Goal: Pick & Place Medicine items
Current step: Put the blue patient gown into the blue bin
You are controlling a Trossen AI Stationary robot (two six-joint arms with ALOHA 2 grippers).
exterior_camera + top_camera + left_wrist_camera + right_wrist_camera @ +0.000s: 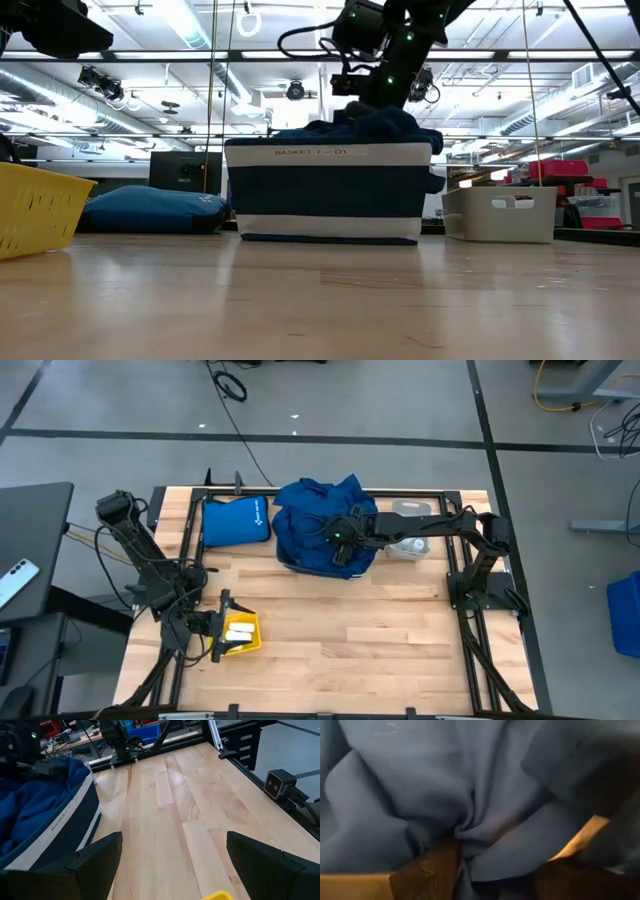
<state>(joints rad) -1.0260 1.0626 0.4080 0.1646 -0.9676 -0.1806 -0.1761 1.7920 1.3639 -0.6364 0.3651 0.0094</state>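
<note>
**Packs in tray, right gripper in the cloth**

Three cream packs [240, 631] lay in the yellow tray [243, 647], directly in front of the left gripper [222, 625], whose fingers [95, 865] stood wide apart and empty over the tray's rim. The right gripper [343, 552] was well apart from them, down among the blue cloth [445, 795] heaped in the basket [330, 195]; its fingers were partly open. A white bin [500, 214] stood beside the basket.

Blue cloth, striped basket, yellow tray

Blue cloths [318, 520] fill a navy-and-white striped basket [328, 192]; the yellow tray [243, 634] holds cream-white packs [240, 630].
</note>
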